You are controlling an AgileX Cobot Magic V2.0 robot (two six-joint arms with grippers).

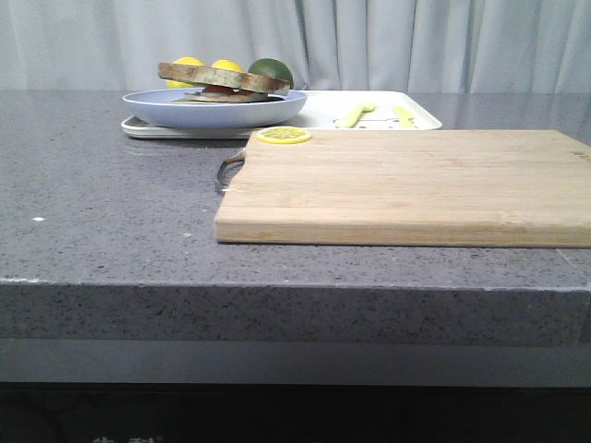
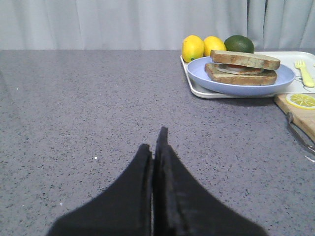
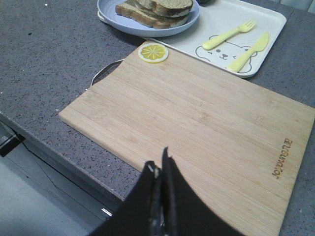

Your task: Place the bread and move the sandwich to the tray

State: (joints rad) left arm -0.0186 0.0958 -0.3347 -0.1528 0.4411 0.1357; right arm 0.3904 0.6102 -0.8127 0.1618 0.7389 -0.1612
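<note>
We see the bread (image 2: 245, 59) lying on top of the sandwich (image 2: 240, 74), closing it up, and the whole stack sits on the pale-blue plate (image 1: 214, 108) at the far left of the counter. That plate rests on the left end of the white tray (image 3: 224, 24), and the tray's right half carries a yellow fork (image 3: 229, 34) and a yellow knife (image 3: 250, 51) lying side by side over a printed bear face. Behind the plate we pick out two lemons (image 2: 192, 47) and a dark green fruit (image 2: 239, 44) in a row. Nearer to us lies the wooden cutting board (image 1: 406, 185), bare except for a lemon slice (image 1: 283, 136) on its far left corner, right by the board's metal handle (image 1: 229, 171). Our left gripper (image 2: 156, 147) hangs over the open grey counter (image 1: 102, 203), well to the left of the tray, its two black fingers pressed together with nothing between them. Our right gripper (image 3: 161, 169) hovers above the near edge of the board, jaws likewise closed flat against each other and carrying nothing.
</note>
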